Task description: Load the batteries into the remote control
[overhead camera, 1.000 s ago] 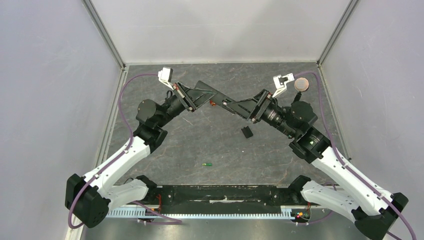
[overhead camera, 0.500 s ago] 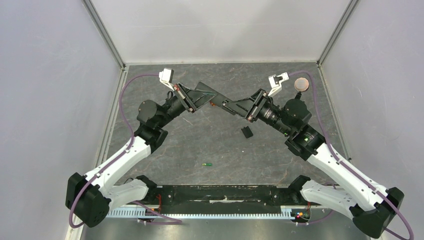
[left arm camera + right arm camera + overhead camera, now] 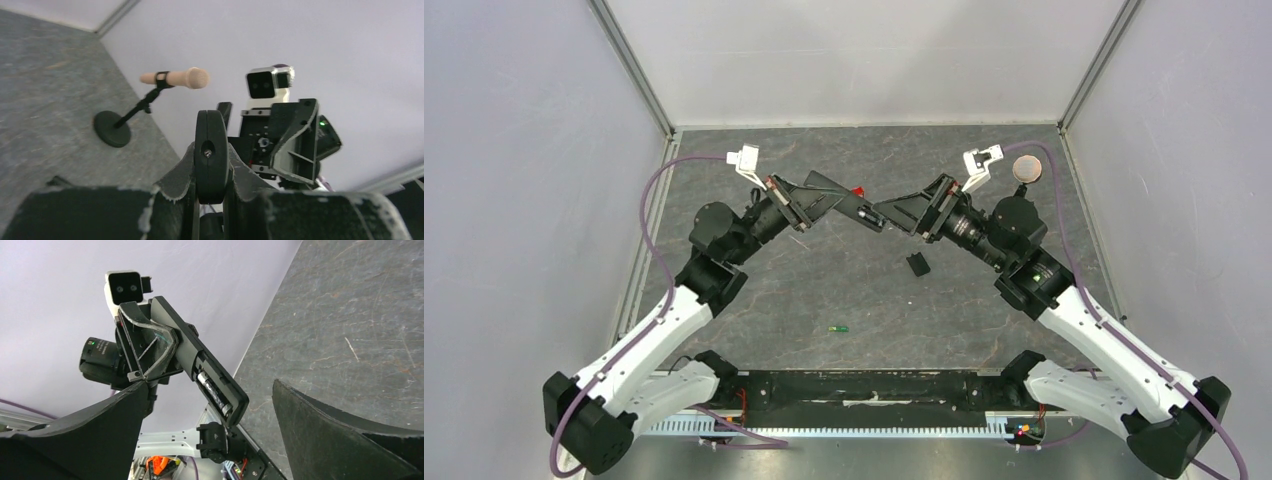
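Note:
The remote control (image 3: pixel 861 211) is a slim black bar held above the table, and my left gripper (image 3: pixel 816 201) is shut on one end of it. The left wrist view shows it end-on (image 3: pixel 211 145) between the pads. In the right wrist view its (image 3: pixel 197 357) battery bay faces me, with a dark battery (image 3: pixel 214 393) with a pale end lying inside. My right gripper (image 3: pixel 890 212) stands open just off the remote's free end, its wide-apart fingers (image 3: pixel 345 435) holding nothing. A bright green battery (image 3: pixel 838 328) lies on the table nearer the arm bases.
A small black piece (image 3: pixel 917 264) lies on the table under the right arm. A black round-based stand with a tan disc (image 3: pixel 1026 168) stands at the back right, and the left wrist view shows the stand (image 3: pixel 113 129) too. Walls close in the table on three sides.
The right gripper has opened wide and drawn slightly back from the remote. The left wrist has turned, swinging the remote slightly away from the right gripper.

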Controlling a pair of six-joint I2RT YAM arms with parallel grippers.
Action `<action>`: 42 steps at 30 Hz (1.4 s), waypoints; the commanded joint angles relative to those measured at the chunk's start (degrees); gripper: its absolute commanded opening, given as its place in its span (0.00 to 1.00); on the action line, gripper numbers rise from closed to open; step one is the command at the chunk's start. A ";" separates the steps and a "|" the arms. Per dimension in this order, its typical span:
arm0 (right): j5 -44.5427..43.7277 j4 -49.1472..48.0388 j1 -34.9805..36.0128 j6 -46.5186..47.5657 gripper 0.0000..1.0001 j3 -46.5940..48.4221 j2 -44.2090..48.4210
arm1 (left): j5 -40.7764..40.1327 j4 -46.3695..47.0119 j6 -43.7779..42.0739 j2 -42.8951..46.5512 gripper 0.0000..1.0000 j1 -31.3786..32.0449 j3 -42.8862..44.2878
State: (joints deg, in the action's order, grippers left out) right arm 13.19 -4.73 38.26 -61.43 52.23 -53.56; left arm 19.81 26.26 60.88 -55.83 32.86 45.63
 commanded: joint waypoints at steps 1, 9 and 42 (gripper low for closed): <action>-1.65 1.30 -1.12 3.67 0.98 2.16 1.76 | -9.94 -15.41 -11.87 4.28 0.02 -0.06 4.48; -4.49 11.73 -1.51 21.98 0.79 1.17 -1.04 | -28.48 -38.22 -21.30 11.64 0.02 -0.08 8.01; -18.79 25.00 30.12 57.41 0.54 12.98 -49.25 | -44.69 -58.21 -26.64 22.92 0.02 -0.08 15.76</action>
State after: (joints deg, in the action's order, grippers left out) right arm -4.40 18.55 68.38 -4.62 63.20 -102.13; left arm -23.94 -32.97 37.08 -32.32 32.86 58.57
